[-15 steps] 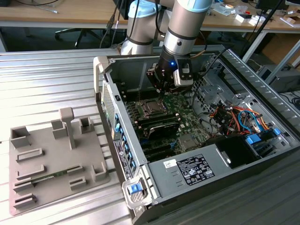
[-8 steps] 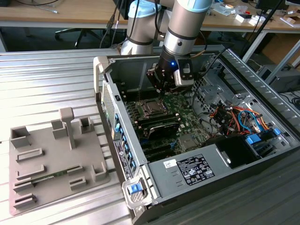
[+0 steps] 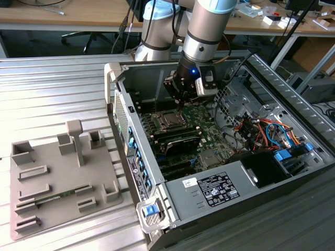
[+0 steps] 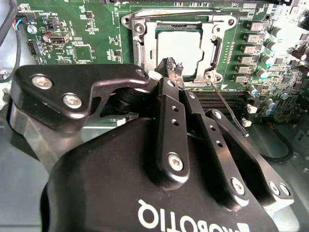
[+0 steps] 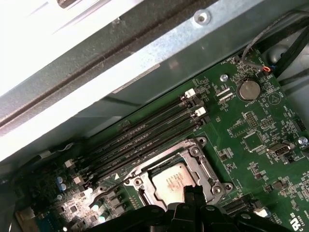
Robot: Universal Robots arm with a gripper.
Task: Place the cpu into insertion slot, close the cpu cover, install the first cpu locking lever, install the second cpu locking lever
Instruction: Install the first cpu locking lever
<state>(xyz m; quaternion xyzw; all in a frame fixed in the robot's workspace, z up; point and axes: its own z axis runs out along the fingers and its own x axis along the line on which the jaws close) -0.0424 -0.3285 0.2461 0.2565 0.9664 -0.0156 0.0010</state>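
you will find the cpu (image 4: 179, 47) seated flat in the insertion slot (image 4: 174, 14), directly ahead of the gripper (image 4: 172, 66) fingertips: a small square chip with a pale silvery face. the cpu cover (image 4: 208, 34), a shiny metal frame, lies down over it, so the chip's face shows through the frame's window in both wrist views. a thin locking lever (image 4: 227, 104) runs from a socket corner off to one side of the fingertips back alongside the gripper body, slanting up off the board. the black fingers are pressed together, their tips at the near edge of the cover; whether they nip anything cannot be told. in the exterior view the arm comes down from above into the open computer case (image 3: 209, 201), wrist near upright, gripper pointing down at the motherboard (image 5: 256, 140) just over the socket. the memory slots (image 5: 145, 137) lie just beyond the socket from the gripper. a grey fixture tray (image 3: 52, 206) sits outside the case, well apart from the gripper.
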